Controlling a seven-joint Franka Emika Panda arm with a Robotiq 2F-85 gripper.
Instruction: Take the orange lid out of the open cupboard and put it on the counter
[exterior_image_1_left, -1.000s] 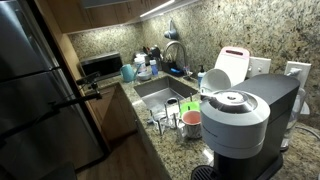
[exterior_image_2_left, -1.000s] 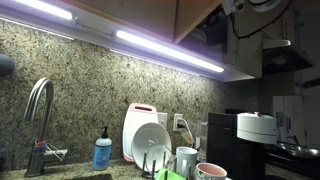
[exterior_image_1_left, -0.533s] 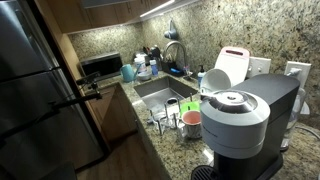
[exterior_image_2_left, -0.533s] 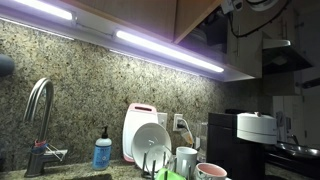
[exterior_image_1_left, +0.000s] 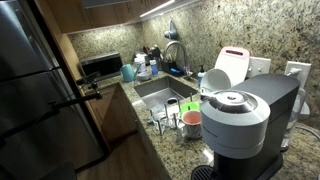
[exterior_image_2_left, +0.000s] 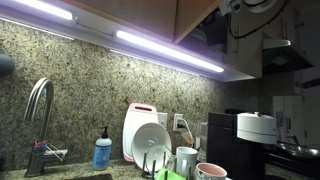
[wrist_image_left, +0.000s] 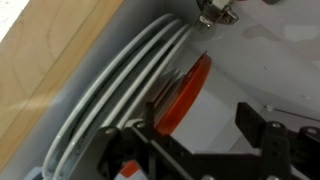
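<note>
in the wrist view, from the left: a pale wood panel (wrist_image_left: 50, 70), then a run of white curved rims (wrist_image_left: 115, 95) (plates or bowls, hard to tell), then the orange lid (wrist_image_left: 185, 92) on edge and tilted, just beside those rims, inside the cupboard. further right and higher, a metal hinge (wrist_image_left: 215, 12). along the bottom, the gripper (wrist_image_left: 195, 150), jaws spread wide and clamping nothing, the lid's lower end near the dark fingers (wrist_image_left: 262, 130), contact unclear. in an exterior view, the counter (exterior_image_1_left: 165, 150), carrying from the left a steel sink (exterior_image_1_left: 160, 92), a pink cup (exterior_image_1_left: 191, 122) and a coffee machine (exterior_image_1_left: 240, 115).
</note>
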